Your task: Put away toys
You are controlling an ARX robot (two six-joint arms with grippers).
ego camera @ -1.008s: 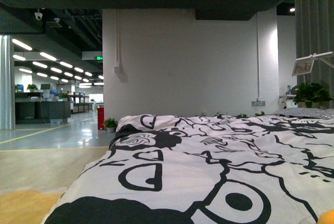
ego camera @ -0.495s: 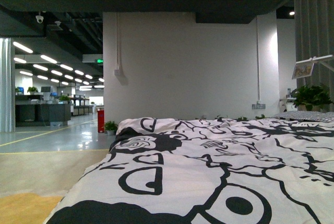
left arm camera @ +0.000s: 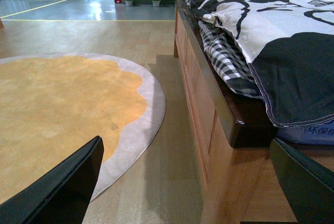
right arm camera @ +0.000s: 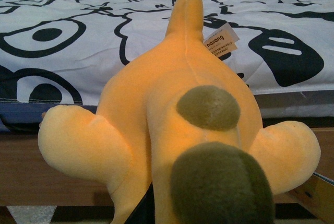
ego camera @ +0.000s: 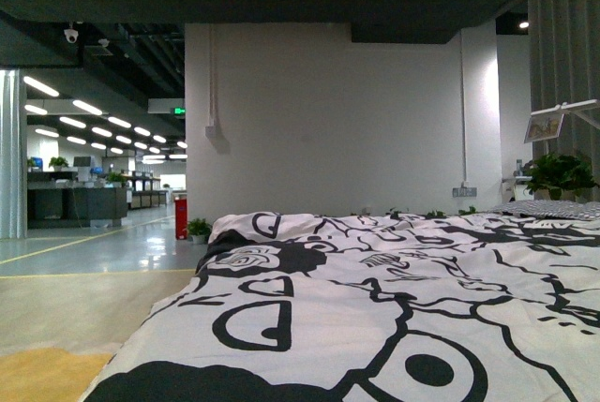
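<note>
The plush toy [right arm camera: 177, 130] is orange-yellow with dark olive patches and a white tag. It fills the right wrist view, held in front of the bed's side edge. My right gripper is shut on it and hidden behind it, apart from a dark sliver [right arm camera: 147, 209]. My left gripper [left arm camera: 185, 182] is open and empty, low beside the wooden bed frame [left arm camera: 209, 114], with its dark fingers [left arm camera: 62, 187] wide apart. Neither gripper nor the toy shows in the front view.
A bed with a black-and-white patterned duvet [ego camera: 394, 299] fills the lower front view, and the duvet [right arm camera: 104, 36] lies behind the toy. A round yellow rug with a grey border [left arm camera: 62, 109] lies on the wood floor left of the bed. A white wall [ego camera: 328, 121] stands beyond.
A bit of orange toy that showed at the lower right corner of the front view one second ago has left that view. The view has shifted slightly.
</note>
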